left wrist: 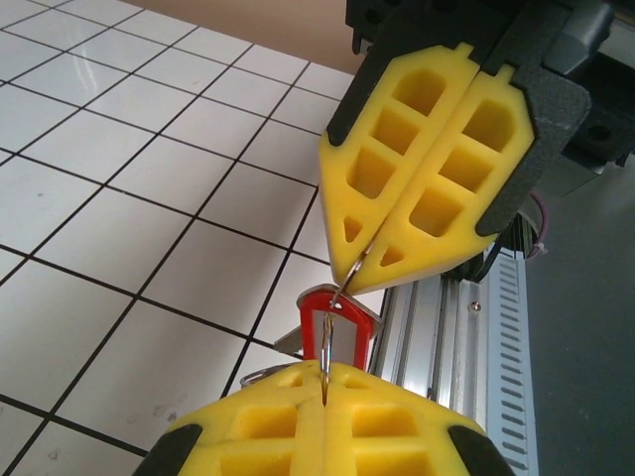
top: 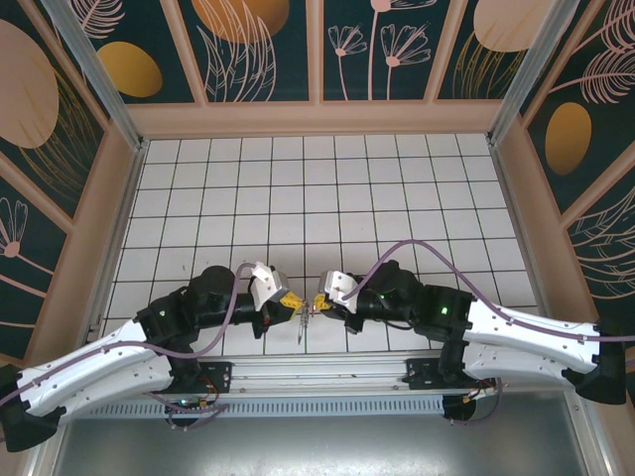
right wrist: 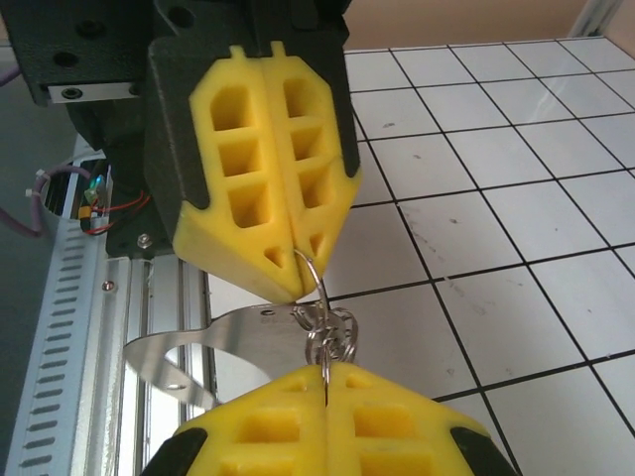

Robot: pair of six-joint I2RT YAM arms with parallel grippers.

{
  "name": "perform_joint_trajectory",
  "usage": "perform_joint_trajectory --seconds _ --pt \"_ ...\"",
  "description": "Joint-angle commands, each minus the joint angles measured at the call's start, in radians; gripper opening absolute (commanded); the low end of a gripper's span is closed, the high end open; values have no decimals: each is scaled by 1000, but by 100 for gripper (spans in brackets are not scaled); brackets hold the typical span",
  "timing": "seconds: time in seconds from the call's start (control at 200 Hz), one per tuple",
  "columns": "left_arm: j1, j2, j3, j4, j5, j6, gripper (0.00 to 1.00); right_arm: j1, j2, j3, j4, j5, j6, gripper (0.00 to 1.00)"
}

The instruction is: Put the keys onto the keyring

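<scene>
Squinting at the wrist cams here: the left gripper and the right gripper sit tip to tip, and both have their yellow fingers pressed flat together. Each one pinches a strand of the wire rings. – tile_guy

ok but where's the key? – ringo77

Right in the gap between the two tips. The key shows its red head, touching the right fingertips, and the blade is hidden. A wire strand crosses the opening in the head, but I can't tell if it's really threaded. – tile_guy

and the rest of the keyring? – ringo77

The keyring is a flat silver loop hanging off those rings. Its long axis trails from the tips toward the near rail of the table. Neither arm is clearly nearer the key, though I'd say right by a hair. My guess is the next bit depends on sliding the head along that tip-to-tip line of wire. – tile_guy
</scene>
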Motion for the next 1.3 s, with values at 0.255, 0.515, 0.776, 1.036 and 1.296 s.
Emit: perform_joint_trajectory --seconds 0.255,0.515,0.776,1.036,1.296 --pt "-9 -11 32 4 15 29 0 14 -12 -19 57 -12 18 0" --pt "-16 -8 32 5 21 28 0 14 13 -20 80 -12 18 0" --pt "-23 -12 32 5 15 28 0 15 23 -21 89 -12 18 0" --pt "-25 -8 33 2 9 28 0 13 24 -23 100 -11 20 0" --pt "-29 -10 35 -1 3 28 0 14 34 -18 99 -21 19 0"
